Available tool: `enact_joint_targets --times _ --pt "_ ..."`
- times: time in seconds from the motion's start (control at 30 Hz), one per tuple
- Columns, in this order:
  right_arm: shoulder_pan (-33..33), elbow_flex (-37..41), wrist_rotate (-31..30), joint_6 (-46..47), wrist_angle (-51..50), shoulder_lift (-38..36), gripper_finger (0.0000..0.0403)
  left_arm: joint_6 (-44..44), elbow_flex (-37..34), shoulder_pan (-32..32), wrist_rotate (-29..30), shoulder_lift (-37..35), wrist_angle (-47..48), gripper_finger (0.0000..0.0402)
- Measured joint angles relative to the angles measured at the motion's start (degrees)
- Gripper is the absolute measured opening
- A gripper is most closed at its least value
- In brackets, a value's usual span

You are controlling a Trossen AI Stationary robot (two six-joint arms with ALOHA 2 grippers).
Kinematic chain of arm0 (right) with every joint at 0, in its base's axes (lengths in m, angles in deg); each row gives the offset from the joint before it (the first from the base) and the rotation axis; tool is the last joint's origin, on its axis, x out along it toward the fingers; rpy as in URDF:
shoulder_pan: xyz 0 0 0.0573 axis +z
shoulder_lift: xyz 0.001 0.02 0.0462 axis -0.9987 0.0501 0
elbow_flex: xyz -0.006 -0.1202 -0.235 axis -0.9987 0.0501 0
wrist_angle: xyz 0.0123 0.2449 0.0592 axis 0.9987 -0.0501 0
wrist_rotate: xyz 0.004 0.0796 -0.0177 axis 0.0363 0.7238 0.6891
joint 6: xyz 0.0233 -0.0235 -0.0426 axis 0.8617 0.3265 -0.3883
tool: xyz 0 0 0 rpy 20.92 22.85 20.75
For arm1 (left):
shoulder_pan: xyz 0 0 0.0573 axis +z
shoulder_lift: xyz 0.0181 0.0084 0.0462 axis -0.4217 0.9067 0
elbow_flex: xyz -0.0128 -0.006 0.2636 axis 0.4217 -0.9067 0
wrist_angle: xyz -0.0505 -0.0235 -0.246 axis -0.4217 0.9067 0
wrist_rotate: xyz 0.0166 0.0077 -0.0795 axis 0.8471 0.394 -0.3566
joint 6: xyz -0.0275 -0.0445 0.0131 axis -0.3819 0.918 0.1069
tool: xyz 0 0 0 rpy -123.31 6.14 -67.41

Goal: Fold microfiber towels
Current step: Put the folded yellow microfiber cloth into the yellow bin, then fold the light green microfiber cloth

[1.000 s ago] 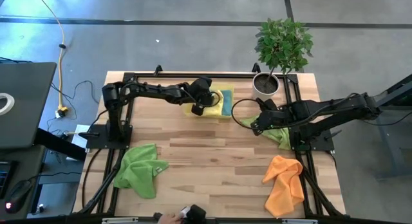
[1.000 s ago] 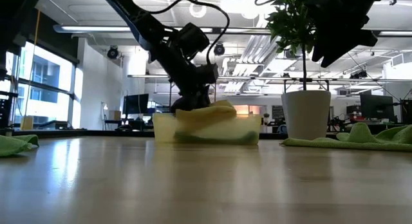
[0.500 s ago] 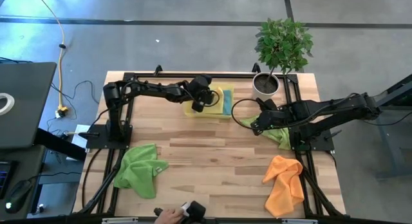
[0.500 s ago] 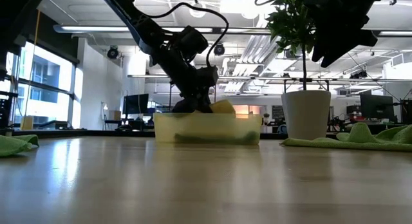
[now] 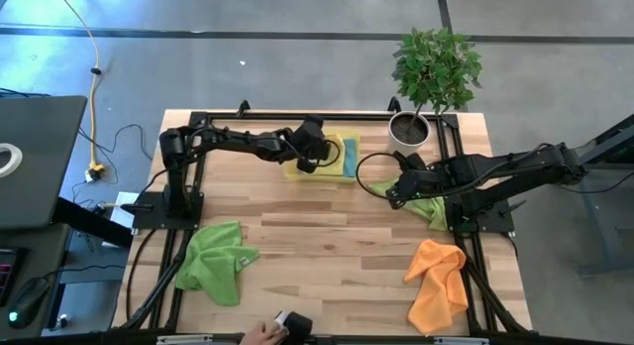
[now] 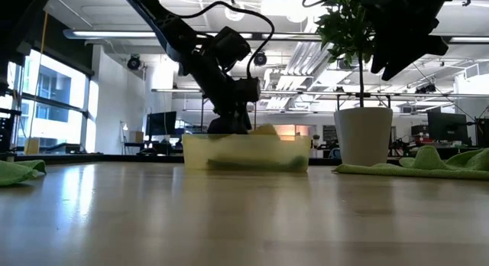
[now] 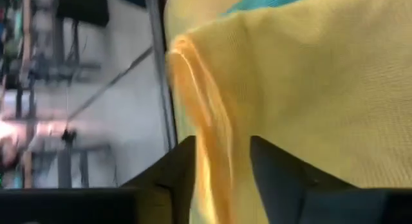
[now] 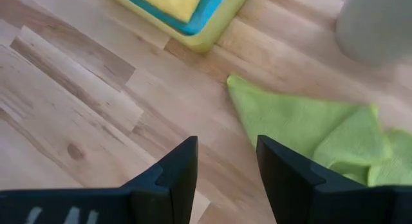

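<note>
you're in an open-plan lab or office — exposed ceiling ducts (image 6: 306, 60), rows of monitors (image 6: 160, 124), tall windows (image 6: 46, 98), grey concrete floor (image 5: 248, 67) round your wooden desk (image 5: 327, 236).

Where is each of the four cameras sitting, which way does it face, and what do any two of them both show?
High view: overhead, straight down on the table; both arms show, left gripper over the yellow tray, right gripper by a green towel.
Low view: table height, level across; the left arm reaches down into the tray.
Left wrist view: close on the yellow towel, open fingers astride a fold.
Right wrist view: down past open fingers at table, green towel, tray.
Shared: every view shows the tray or its towels.
</note>
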Motion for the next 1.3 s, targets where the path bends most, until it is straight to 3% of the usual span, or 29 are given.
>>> enact_joint_targets --times 0.13,0.27,0.33,0.57,0.7,1.03,1.3 --pt "-1.31 0.00 3.94 5.71 -2.76 0.00 0.0162 4.18 3.83 -1.48 5.25 -0.17 3.76 0.0184" --pt "-3.15 0.00 6.34 10.26 -8.72 0.00 0.0163 9.87 10.83 -2.49 3.38 -0.17 15.83 0.0196" --pt "-3.96 0.00 6.43 11.00 -11.25 0.00 0.0163 14.75 14.93 -2.59 -1.29 -0.22 23.49 0.0197" --pt "-7.35 0.18 7.89 10.97 -16.87 0.01 0.0163 32.99 26.34 -1.82 -26.32 -0.94 43.16 0.0197" --pt "-10.09 4.54 9.35 9.00 -16.39 0.00 0.0163 36.57 30.16 -2.22 -32.93 -2.64 47.46 0.0197" --pt "-15.41 21.18 11.85 3.70 7.39 -0.26 0.0163 45.45 36.28 -2.57 -33.55 -8.37 48.77 0.0197" --pt "-16.85 25.18 11.47 2.29 12.40 -0.26 0.0153 50.15 40.84 -2.96 -33.65 -11.87 46.65 0.0197"
